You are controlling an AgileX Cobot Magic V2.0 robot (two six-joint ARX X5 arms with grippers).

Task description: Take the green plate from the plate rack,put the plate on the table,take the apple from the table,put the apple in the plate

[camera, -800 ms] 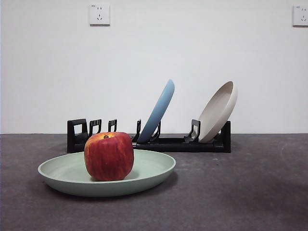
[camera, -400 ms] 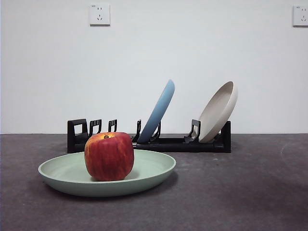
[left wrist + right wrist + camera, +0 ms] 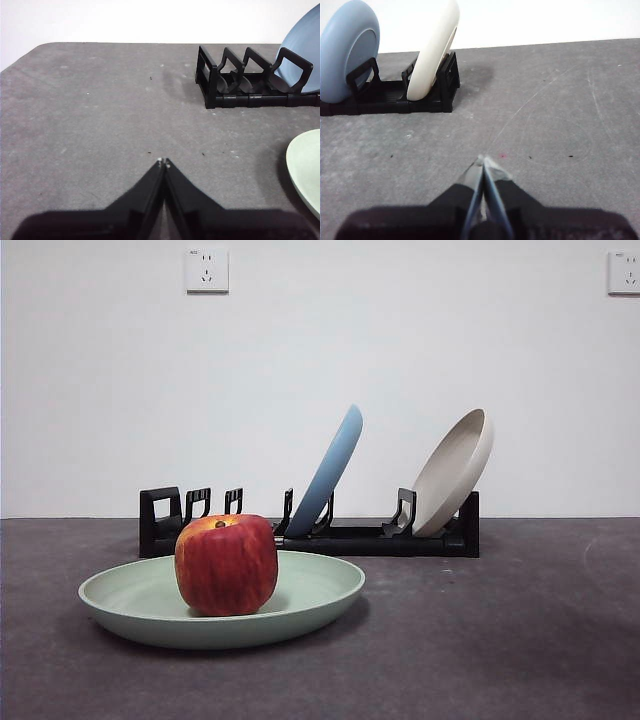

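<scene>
While the apple [image 3: 226,565] sits in the green plate [image 3: 310,592] on the table [image 3: 500,640], both arms wait aside. Left gripper [image 3: 163,162] and right gripper [image 3: 481,160] have jaws pressed together, empty.

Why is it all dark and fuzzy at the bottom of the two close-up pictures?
Left wrist view: the left gripper sits too near the lens, so its black body blurs; the table stays sharp. Right wrist view: same blur on the right gripper. Front view: the apple looks crisp.

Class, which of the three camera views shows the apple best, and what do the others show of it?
The front view: the apple stands whole and near, in the green plate. The left wrist view shows only the plate's edge, no apple. The right wrist view shows neither.
</scene>
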